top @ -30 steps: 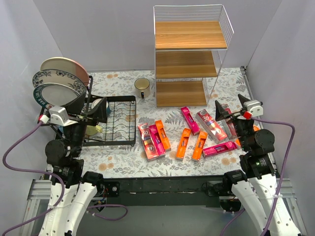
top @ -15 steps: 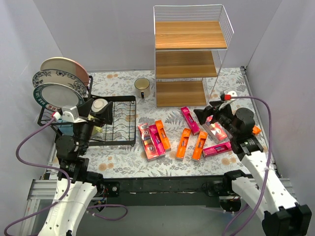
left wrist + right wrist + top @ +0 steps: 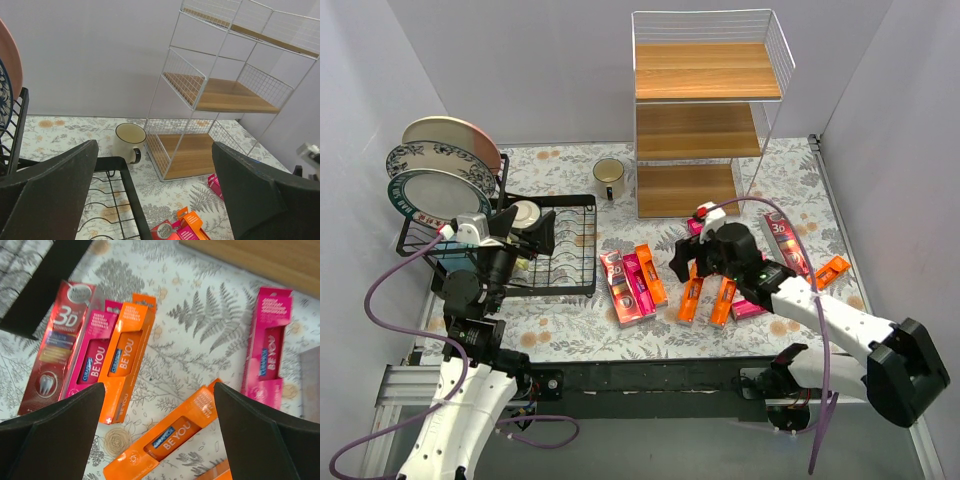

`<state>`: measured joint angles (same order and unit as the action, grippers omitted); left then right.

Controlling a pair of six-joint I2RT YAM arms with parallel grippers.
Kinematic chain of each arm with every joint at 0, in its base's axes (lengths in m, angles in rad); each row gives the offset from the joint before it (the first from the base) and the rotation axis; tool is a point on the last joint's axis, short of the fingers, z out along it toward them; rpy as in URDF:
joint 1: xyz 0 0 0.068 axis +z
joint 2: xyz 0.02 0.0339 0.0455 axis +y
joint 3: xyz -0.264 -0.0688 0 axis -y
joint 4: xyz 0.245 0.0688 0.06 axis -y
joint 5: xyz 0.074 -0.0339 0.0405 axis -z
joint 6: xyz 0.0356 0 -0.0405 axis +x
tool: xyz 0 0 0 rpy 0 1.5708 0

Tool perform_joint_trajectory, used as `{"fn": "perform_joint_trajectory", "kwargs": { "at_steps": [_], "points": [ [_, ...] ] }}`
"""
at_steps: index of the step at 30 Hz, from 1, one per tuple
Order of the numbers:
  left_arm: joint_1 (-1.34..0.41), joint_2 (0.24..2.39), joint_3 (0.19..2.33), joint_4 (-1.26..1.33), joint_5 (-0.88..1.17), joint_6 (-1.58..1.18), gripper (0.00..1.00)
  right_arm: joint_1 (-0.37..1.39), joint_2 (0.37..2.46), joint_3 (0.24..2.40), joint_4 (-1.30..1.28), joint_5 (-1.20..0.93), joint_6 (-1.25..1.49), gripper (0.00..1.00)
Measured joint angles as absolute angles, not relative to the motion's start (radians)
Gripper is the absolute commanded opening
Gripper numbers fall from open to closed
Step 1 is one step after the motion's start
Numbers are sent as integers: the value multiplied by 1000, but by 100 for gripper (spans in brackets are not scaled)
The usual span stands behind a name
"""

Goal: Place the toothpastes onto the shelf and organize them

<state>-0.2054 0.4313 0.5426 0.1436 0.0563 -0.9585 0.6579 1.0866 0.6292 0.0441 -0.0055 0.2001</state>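
Several toothpastes lie flat on the floral table top. A red carton (image 3: 615, 288), a pink one (image 3: 636, 282) and an orange one (image 3: 650, 273) lie side by side at the left. Two orange cartons (image 3: 690, 294) (image 3: 724, 297) lie in the middle, and a red one (image 3: 782, 240) and an orange one (image 3: 830, 270) at the right. My right gripper (image 3: 690, 264) (image 3: 157, 432) hangs open just above the middle orange carton (image 3: 172, 440), holding nothing. My left gripper (image 3: 523, 226) (image 3: 157, 195) is open and empty over the dish rack. The shelf (image 3: 705, 110) (image 3: 220, 95) stands at the back with bare boards.
A low black wire dish rack (image 3: 560, 250) (image 3: 125, 195) with upright plates (image 3: 445, 165) fills the left side. A cream mug (image 3: 610, 178) (image 3: 129, 140) stands left of the shelf's foot. Grey walls close in both sides.
My right arm has swung from the right edge leftward and down over the middle cartons, jaws staying open. The left gripper has shifted slightly right above the dish rack.
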Motion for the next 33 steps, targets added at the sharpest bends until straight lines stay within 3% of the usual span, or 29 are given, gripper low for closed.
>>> {"fn": "perform_joint_trajectory", "kwargs": {
  "at_steps": [10, 33],
  "points": [
    [-205, 438, 535, 142, 56, -958, 98, 916, 1306, 687, -7, 181, 234, 98],
    [-205, 439, 534, 143, 56, -957, 98, 940, 1436, 725, -21, 344, 213, 99]
  ]
}}
